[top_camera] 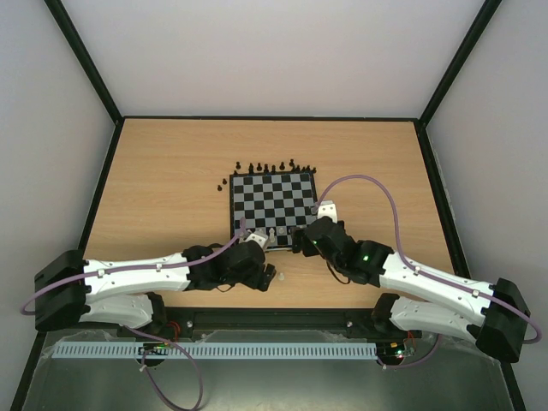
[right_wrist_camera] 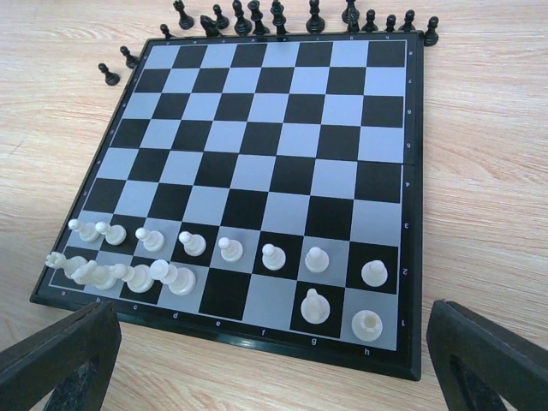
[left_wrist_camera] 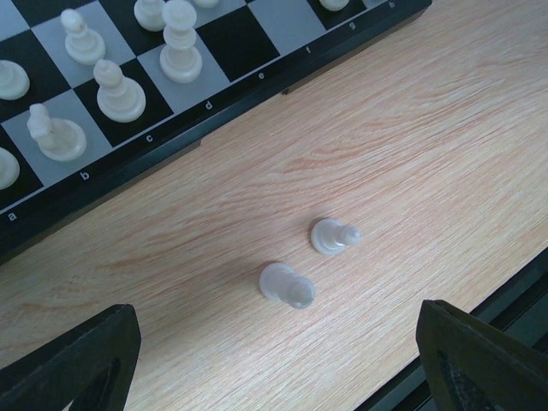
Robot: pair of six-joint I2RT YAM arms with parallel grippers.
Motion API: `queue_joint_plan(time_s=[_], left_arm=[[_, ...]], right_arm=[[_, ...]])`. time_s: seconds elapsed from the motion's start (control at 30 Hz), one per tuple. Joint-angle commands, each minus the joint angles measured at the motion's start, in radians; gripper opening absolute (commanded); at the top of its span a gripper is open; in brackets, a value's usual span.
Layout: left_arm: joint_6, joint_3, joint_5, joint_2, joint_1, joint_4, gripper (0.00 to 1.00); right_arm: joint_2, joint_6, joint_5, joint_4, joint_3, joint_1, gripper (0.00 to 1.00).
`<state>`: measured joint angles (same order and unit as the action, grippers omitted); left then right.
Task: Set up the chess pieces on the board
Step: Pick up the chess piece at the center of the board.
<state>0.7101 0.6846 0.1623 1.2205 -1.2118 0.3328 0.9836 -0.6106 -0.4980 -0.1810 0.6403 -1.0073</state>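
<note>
The board (right_wrist_camera: 257,154) lies in the middle of the table and also shows in the top view (top_camera: 272,204). Whitish chess pieces (right_wrist_camera: 227,249) fill its near two rows, except two empty squares in the nearest row. Black pieces (right_wrist_camera: 257,15) stand off the board along its far edge. Two whitish pieces (left_wrist_camera: 287,285) (left_wrist_camera: 334,235) stand upright on the wood just in front of the board. My left gripper (left_wrist_camera: 278,368) is open and empty above them. My right gripper (right_wrist_camera: 274,377) is open and empty over the board's near edge.
Two black pawns (right_wrist_camera: 109,74) stand on the wood off the board's far left corner. The table's dark front edge (left_wrist_camera: 514,300) runs close to the two whitish pieces. In the top view both grippers (top_camera: 259,253) (top_camera: 301,238) sit close together at the board's near edge.
</note>
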Motion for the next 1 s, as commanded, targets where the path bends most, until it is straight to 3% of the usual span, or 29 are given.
queue_joint_plan(time_s=[0.0, 0.97], left_arm=[[0.012, 0.035, 0.033, 0.001, -0.015, 0.019, 0.91], [0.005, 0.05, 0.059, 0.007, -0.026, 0.024, 0.91]], right_arm=[[-0.013, -0.003, -0.014, -0.002, 0.011, 0.003, 0.99], [0.002, -0.003, -0.009, 0.001, 0.015, 0.003, 0.99]])
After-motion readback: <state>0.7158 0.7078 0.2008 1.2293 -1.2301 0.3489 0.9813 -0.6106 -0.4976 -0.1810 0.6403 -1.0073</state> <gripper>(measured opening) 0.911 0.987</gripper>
